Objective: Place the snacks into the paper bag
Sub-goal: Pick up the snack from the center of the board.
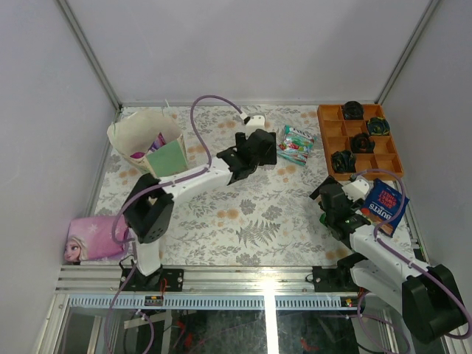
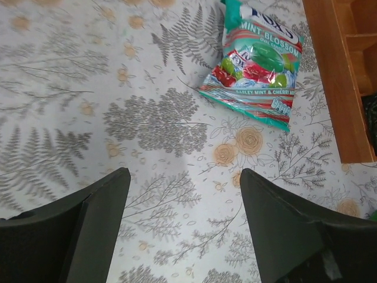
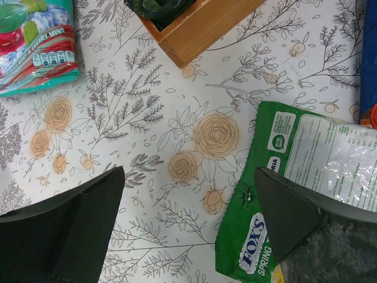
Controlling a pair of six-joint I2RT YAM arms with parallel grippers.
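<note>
The paper bag point(image 1: 147, 136) stands upright at the back left with a magenta packet point(image 1: 157, 141) inside. A clear green-red sweets bag point(image 1: 295, 144) point(image 2: 256, 62) lies flat on the floral cloth. My left gripper point(image 1: 267, 150) point(image 2: 184, 177) hovers just short of it, open and empty. My right gripper point(image 1: 327, 198) point(image 3: 189, 174) is open low over the cloth. Its right finger point(image 3: 294, 224) overlaps the edge of a green sweets packet point(image 3: 306, 159). The blue BURTS crisp bag point(image 1: 385, 203) point(image 3: 370, 59) lies beside the right arm.
An orange compartment tray point(image 1: 328, 140) point(image 2: 333, 76) point(image 3: 200, 26) holding dark round objects stands at the back right, close to the sweets bag. A flat pink cartoon-girl item point(image 1: 92, 240) lies at the front left. White walls enclose the table.
</note>
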